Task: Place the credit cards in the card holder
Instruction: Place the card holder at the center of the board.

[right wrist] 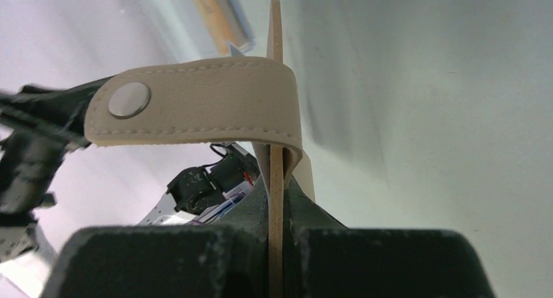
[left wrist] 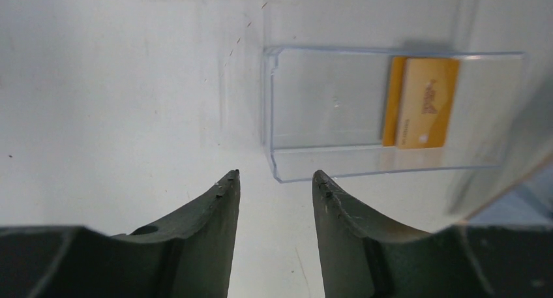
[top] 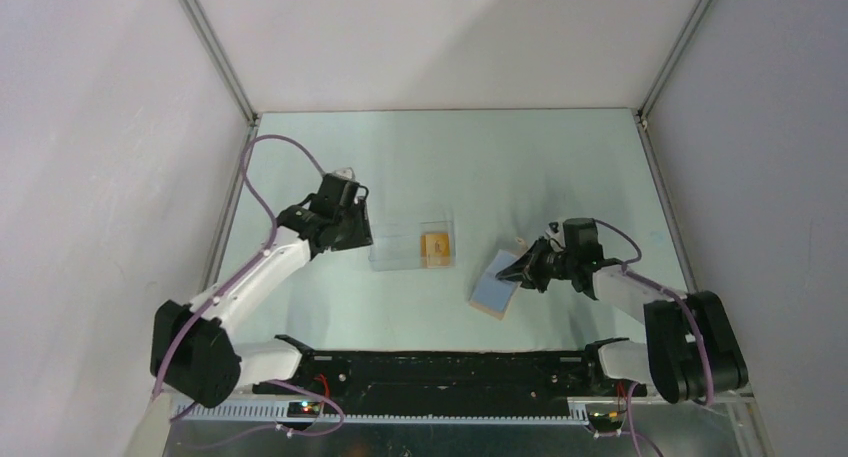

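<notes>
Orange-yellow credit cards (top: 436,249) (left wrist: 420,102) lie flat inside a clear plastic box (top: 400,247) (left wrist: 326,102), at its right end. My left gripper (top: 362,239) (left wrist: 276,175) stands open just short of the box's left end, and nothing is between its fingers. The card holder (top: 497,285) is a tan wallet that lies open with its blue lining up, to the right of the box. My right gripper (top: 512,270) (right wrist: 277,180) is shut on the wallet's tan edge (right wrist: 276,83). The snap tab (right wrist: 195,102) curls over to the left above the fingers.
The pale table (top: 560,167) is closed in by white walls with metal rails (top: 228,72) at the back corners. A black bar (top: 450,367) with the arm bases runs along the near edge.
</notes>
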Available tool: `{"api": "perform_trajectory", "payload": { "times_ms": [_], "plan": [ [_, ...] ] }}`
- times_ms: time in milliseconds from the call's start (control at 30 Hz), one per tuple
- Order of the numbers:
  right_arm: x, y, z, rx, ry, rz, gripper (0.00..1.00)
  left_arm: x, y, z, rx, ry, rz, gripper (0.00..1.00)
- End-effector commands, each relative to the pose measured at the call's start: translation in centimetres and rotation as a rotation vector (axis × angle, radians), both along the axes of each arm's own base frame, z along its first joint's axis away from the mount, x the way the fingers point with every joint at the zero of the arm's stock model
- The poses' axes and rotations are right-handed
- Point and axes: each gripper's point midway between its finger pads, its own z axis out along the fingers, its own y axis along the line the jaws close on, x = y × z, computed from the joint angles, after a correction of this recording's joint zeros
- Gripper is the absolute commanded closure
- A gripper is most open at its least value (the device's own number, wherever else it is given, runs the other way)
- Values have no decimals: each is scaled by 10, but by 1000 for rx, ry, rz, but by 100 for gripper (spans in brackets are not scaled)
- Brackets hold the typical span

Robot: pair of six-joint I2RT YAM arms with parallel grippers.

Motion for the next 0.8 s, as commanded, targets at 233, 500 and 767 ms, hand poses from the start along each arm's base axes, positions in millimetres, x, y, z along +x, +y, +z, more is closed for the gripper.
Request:
{"api": "perform_trajectory", "payload": {
  "times_ms": [233, 500, 767],
  "plan": [
    [-4, -7, -31, -142, 159, -10, 59, 4, -18, 89, -160, -222, -63, 48],
    [-22, -39, -33, -280, 189, -63, 13, -6, -32, 89, -189, -209, -110, 46],
    [-16, -95, -16, -556, 106, -171, 1, -33, -78, 70, -239, -103, -200, 44]
  ]
}}
